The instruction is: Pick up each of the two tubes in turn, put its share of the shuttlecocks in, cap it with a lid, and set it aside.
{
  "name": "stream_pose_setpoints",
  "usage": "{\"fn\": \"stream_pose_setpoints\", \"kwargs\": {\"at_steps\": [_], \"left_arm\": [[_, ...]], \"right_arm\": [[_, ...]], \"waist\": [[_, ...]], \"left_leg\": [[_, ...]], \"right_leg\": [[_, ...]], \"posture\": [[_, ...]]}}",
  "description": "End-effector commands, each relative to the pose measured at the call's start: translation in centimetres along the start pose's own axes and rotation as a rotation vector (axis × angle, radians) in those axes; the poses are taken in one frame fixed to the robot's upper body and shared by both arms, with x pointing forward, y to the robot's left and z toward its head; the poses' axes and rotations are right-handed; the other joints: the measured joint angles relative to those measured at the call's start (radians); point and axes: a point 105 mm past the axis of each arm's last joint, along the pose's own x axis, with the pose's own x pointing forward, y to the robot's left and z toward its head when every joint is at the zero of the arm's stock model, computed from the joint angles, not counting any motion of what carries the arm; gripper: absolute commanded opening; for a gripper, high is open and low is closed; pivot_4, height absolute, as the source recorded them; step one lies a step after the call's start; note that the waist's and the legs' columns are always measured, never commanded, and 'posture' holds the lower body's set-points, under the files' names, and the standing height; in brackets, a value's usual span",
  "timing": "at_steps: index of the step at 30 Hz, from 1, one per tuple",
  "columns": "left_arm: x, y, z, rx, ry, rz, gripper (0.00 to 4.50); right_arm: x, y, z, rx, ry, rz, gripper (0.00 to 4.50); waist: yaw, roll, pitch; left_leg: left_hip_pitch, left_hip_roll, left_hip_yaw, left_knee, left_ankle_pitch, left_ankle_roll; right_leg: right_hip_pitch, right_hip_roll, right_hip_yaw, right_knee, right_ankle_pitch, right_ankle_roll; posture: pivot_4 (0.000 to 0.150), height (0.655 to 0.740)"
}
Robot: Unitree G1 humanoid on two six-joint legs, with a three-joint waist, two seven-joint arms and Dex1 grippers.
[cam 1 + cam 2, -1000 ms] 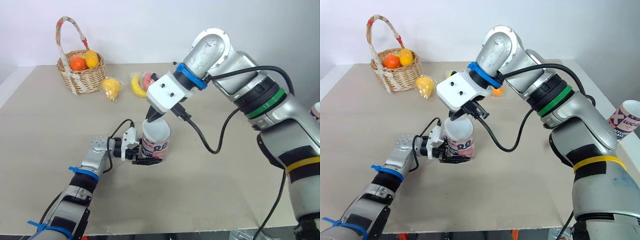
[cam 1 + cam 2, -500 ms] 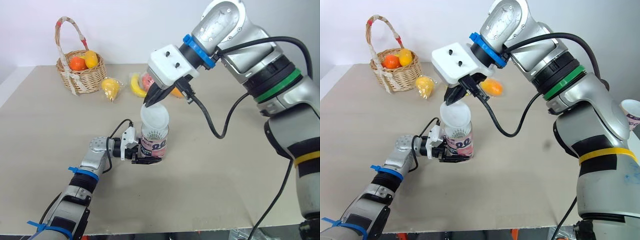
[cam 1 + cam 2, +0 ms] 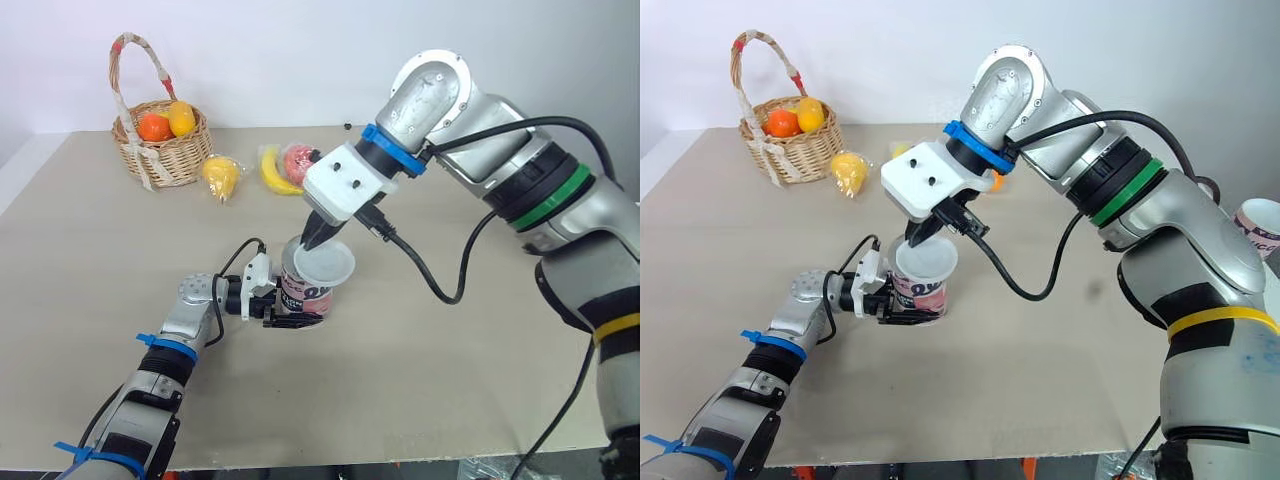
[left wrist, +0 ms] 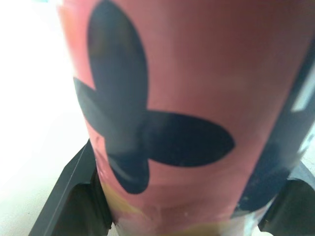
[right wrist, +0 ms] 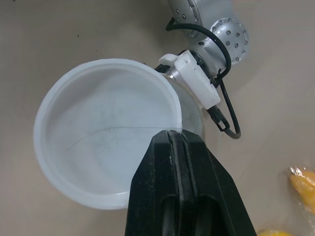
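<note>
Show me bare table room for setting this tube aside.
Bare: the stretch right of the tube, down to the front edge of the table, and the left strip before the basket. Crowded: the far edge with basket, yellow fruit and banana, and the centre, where the left gripper holds the tube and the right gripper the lid.

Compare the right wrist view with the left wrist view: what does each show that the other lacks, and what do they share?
Right wrist view: the white lid pinched at its rim by the right tool, the table, and yellow fruit. Left wrist view: the black print on the pink side of the tube, with the left tool clamped on it. Shared: the tube; the right wrist view catches what looks like its mouth beside the lid.
</note>
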Motion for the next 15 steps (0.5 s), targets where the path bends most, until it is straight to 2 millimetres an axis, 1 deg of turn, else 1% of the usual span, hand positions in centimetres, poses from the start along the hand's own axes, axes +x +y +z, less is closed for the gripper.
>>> {"fn": "stream_pose_setpoints", "kwargs": {"at_steps": [1, 7, 15], "left_arm": [[-0.9, -0.2, -2.1, -0.065, 0.074, 0.030, 2.99], [-1.0, -0.2, -2.1, -0.065, 0.075, 0.033, 2.99], [-1.1, -0.2, -2.0, -0.064, 0.076, 0.030, 2.99]], "right_arm": [[-0.9, -0.7, 0.6, -0.044, 0.026, -0.002, 0.05], [-1.5, -1.6, 0.7, -0.058, 0.043, -0.038, 0.05], [-1.4, -1.7, 0.4, -0.061, 0.053, -0.043, 0.05]], "waist": [[0.000, 0.000, 0.000], [0.000, 0.000, 0.000], [0.000, 0.000, 0.000]], "left_leg": [[0.000, 0.000, 0.000, 0.000, 0.000, 0.000], [0.000, 0.000, 0.000, 0.000, 0.000, 0.000], [0.000, 0.000, 0.000, 0.000, 0.000, 0.000]], "right_leg": [[0.000, 0.000, 0.000, 0.000, 0.000, 0.000], [0.000, 0.000, 0.000, 0.000, 0.000, 0.000], [0.000, 0.000, 0.000, 0.000, 0.000, -0.001]], "posture": [[0.150, 0.7298], [0.150, 0.7298], [0.150, 0.7298]]}}
